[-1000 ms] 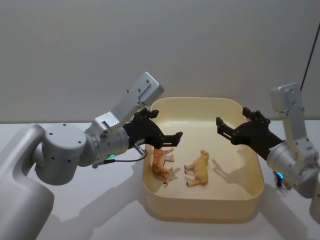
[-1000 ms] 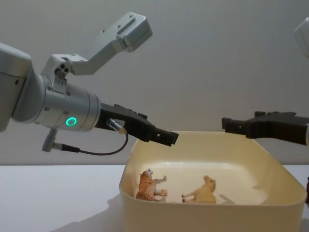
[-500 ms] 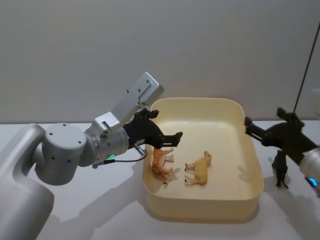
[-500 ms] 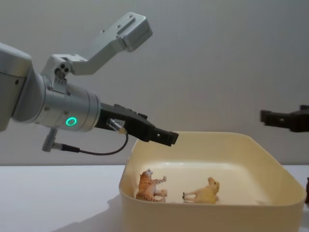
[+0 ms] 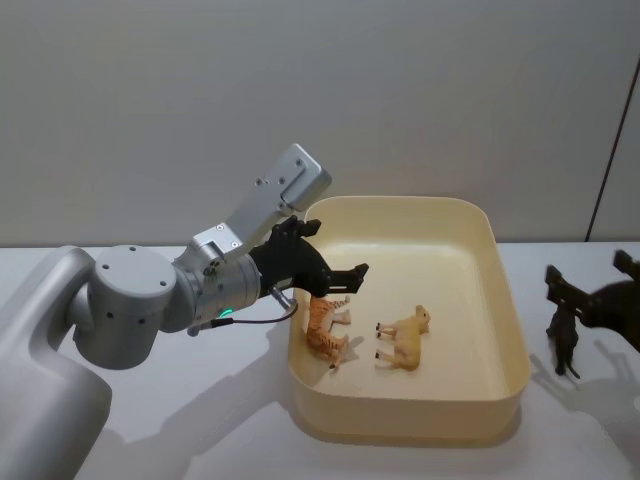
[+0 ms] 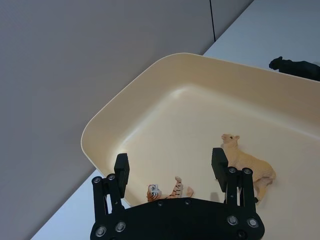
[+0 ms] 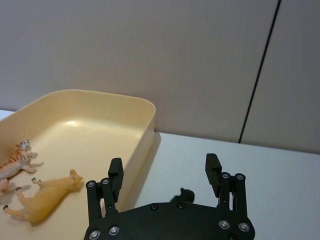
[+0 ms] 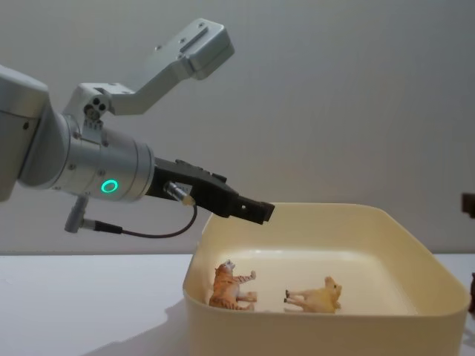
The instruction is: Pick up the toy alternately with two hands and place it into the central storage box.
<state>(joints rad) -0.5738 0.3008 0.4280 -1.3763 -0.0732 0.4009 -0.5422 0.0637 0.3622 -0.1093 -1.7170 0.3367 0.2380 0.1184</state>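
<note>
In the head view, the left end effector [image 5: 335, 280] hangs over the left wall of the central storage box [image 5: 505, 300], fingers apart and holding nothing. Inside the box lie a striped tiger toy [image 5: 322, 332] and a tan sheep toy [image 5: 402, 338], side by side and just apart. The right end effector [image 5: 590, 300] sits at the right edge, outside the box and above the white surface [image 5: 200, 420], close over a dark animal toy [image 5: 565, 340] that stands just beside the box's right wall.

In the left wrist view, the left end effector's fingers [image 6: 121, 170] stand wide apart and empty above the tiger and the sheep; the dark toy [image 6: 297, 67] shows beyond the far rim.

In the right wrist view, the right end effector [image 7: 165, 175] is spread open with the dark toy [image 7: 183, 195] partly hidden below it, roughly between the two fingers; the box wall [image 7: 145, 135] lies off to one side.

In the chest view, the left end effector [image 8: 252, 210] hovers above the box rim [image 8: 319, 315], with both toys resting on the box floor.

Judging by this, the step in hand is the right arm's turn: two toys are in and the dark one is left. The next move calls for lowering the open fingers around the dark toy, closing on it, then lifting it over the wall without knocking it against the box.
</note>
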